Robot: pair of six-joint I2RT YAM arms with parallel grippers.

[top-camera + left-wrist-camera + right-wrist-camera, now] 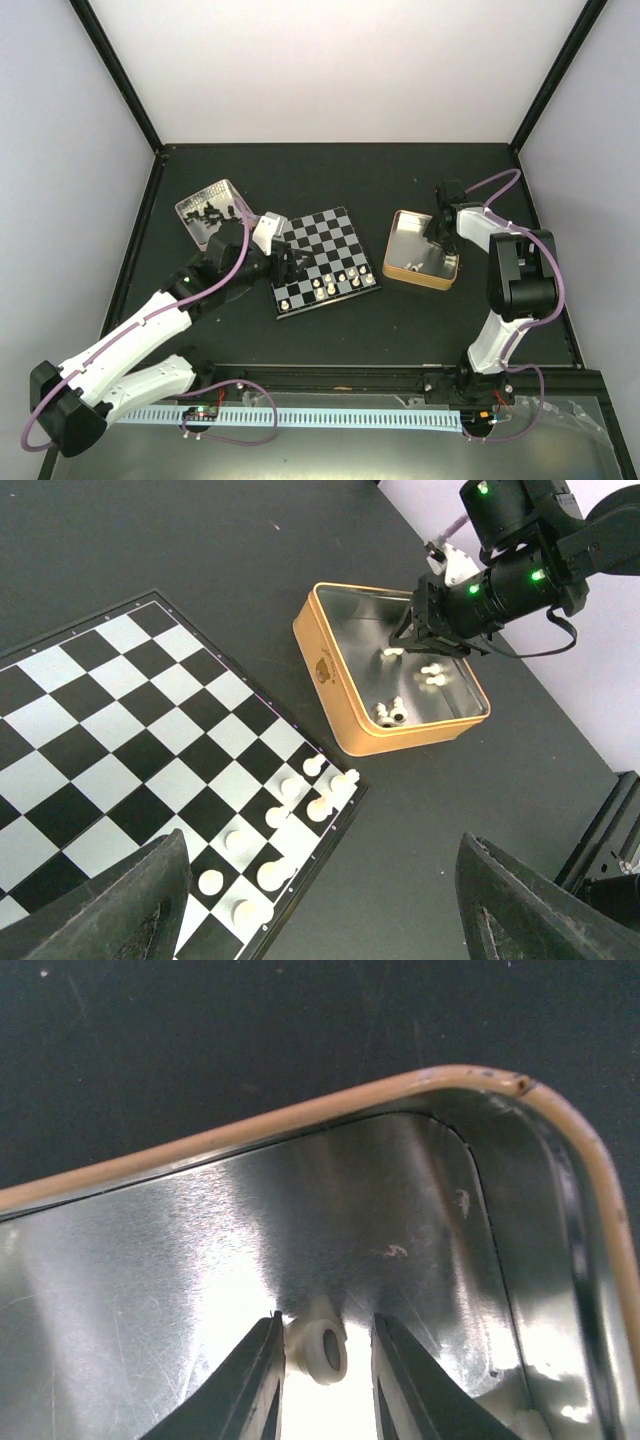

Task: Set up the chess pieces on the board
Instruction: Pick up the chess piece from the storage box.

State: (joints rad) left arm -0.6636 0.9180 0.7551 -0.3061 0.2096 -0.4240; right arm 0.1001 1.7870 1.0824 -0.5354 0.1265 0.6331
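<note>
The dark worktop (300, 180) carries everything. Near its middle lies the board (318, 243), flat, with black and silvery checks, turned a little askew. To the board's right, apart from it, sits a tan tin (394, 272) with a shiny inside. Off the board's far-left corner, a pinkish tray (222, 186) holds the black pieces (212, 211) in a cluster.

The left pincer (290, 264) hangs over the board's left side, its jaws wide and empty. The right pincer (325, 1360) reaches down into the tin near a rounded corner, jaws narrow. One finger lies against a single white piece (320, 1345) on the tin's floor, and the other stands a slight gap off it.

Several white chess pieces (285, 815) stand on the board in two ragged rows along its near edge, mostly toward the corner nearest the tin. A few more white ones (390, 713) lie loose in the tin.
</note>
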